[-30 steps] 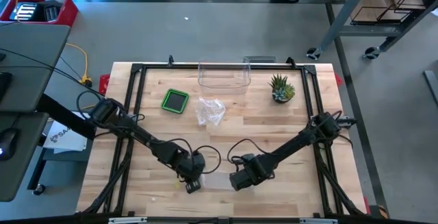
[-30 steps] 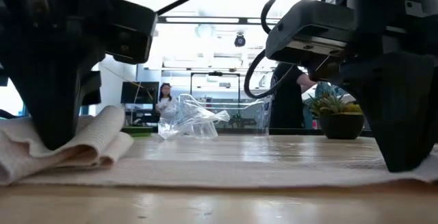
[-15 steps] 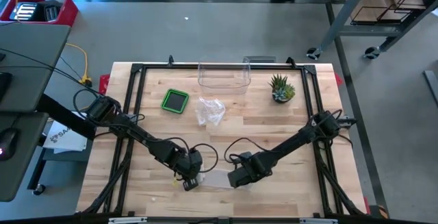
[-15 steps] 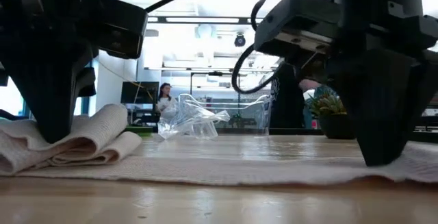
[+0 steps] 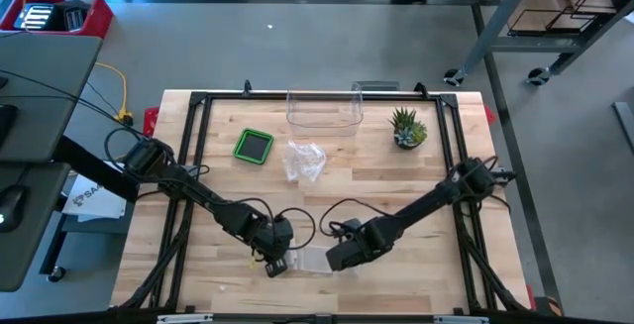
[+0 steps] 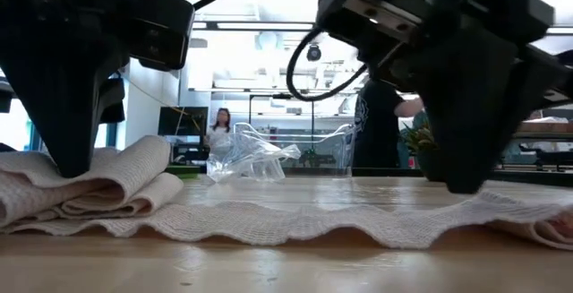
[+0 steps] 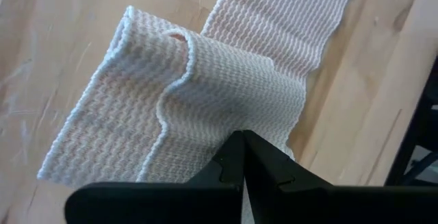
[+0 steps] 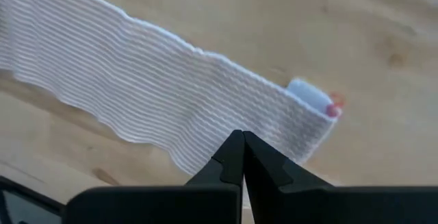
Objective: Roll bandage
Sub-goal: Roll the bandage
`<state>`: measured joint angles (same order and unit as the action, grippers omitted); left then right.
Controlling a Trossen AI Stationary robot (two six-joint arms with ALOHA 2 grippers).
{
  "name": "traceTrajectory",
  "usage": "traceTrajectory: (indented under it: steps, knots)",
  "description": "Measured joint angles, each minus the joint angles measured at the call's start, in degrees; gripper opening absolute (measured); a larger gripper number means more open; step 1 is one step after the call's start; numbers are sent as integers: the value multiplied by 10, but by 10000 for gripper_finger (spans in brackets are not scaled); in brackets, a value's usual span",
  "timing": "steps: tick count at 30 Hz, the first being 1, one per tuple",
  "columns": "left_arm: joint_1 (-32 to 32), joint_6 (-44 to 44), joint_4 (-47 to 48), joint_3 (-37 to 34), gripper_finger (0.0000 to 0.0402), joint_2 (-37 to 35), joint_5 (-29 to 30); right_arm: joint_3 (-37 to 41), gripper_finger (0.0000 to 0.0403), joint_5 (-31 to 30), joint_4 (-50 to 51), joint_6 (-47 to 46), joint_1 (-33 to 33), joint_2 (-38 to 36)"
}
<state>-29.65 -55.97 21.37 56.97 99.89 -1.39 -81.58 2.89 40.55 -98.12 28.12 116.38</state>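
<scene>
High view: both arms reach to the near edge of the table [image 5: 416,200], grippers close together over the bandage [image 5: 309,261].
Left gripper [image 5: 276,264]: fingers pressed together, tips down on the folded end of the bandage; no cloth seen between the tips.
Right gripper [image 5: 335,260]: fingers together, tips lifted just above the strip near its free end; not clamped on it.
Bandage, left wrist view: folded layers [image 7: 171,107] lie just ahead of the closed fingertips, with the strip running away beyond.
Bandage, right wrist view: the strip [image 8: 157,101] crosses ahead of the tips, ending in a small blue and red tab.
Bandage, low view: rippled length [image 6: 295,224] between the two grippers, folds [image 6: 98,185] under the left one.
Beyond the grippers: crumpled clear plastic [image 5: 303,160], green square lid [image 5: 254,146], clear container [image 5: 324,111], potted plant [image 5: 407,128].
</scene>
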Motion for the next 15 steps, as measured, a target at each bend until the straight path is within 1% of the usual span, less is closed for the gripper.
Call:
traceTrajectory:
  steps: [4,9,13,15]
  knots:
    - [1,-8,1,0,0,-5,-1,0,0,-19,2,23,-8,-12]
    - [9,-10,1,1,0,-18,-16,0,0,-50,-1,42,-22,-25]
    - [19,-11,4,1,0,-40,-15,0,0,-73,0,58,-29,-32]
    - [24,-25,8,1,1,-56,-3,0,0,-73,0,68,-31,-32]
